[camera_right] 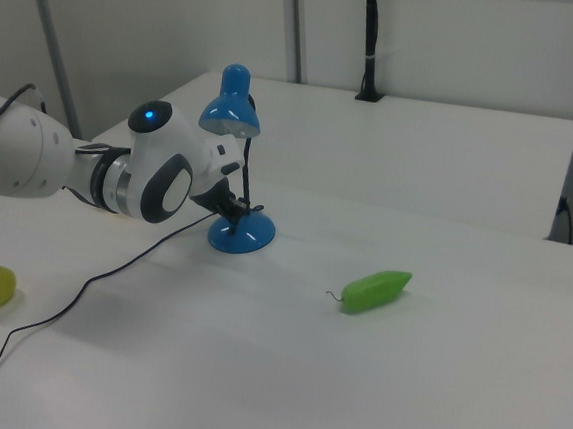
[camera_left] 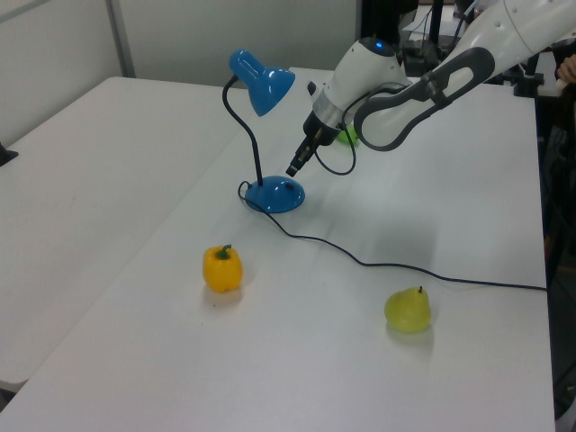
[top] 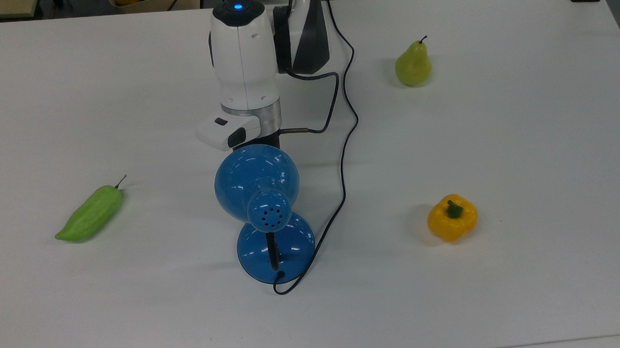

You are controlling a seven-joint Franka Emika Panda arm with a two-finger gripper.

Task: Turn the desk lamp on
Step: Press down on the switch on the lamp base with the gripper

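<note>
The desk lamp is glossy blue, with a dome shade (top: pixel 256 180) on a curved black neck over a round base (top: pixel 277 251). In the left view the shade (camera_left: pixel 262 81) stands high above the base (camera_left: pixel 275 193). My gripper (camera_left: pixel 293 169) points down at a slant, its tip just above the base's edge on the left view's right side. Its fingers look shut, with nothing held. In the right view the gripper (camera_right: pixel 235 210) sits beside the neck over the base (camera_right: pixel 241 236). The shade hides the gripper's tip in the top view.
The lamp's black cord (top: pixel 348 141) runs from the base back past the arm. A yellow bell pepper (top: pixel 452 217) and a green pear (top: pixel 413 65) lie on the top view's right. A long green vegetable (top: pixel 89 214) lies on the top view's left.
</note>
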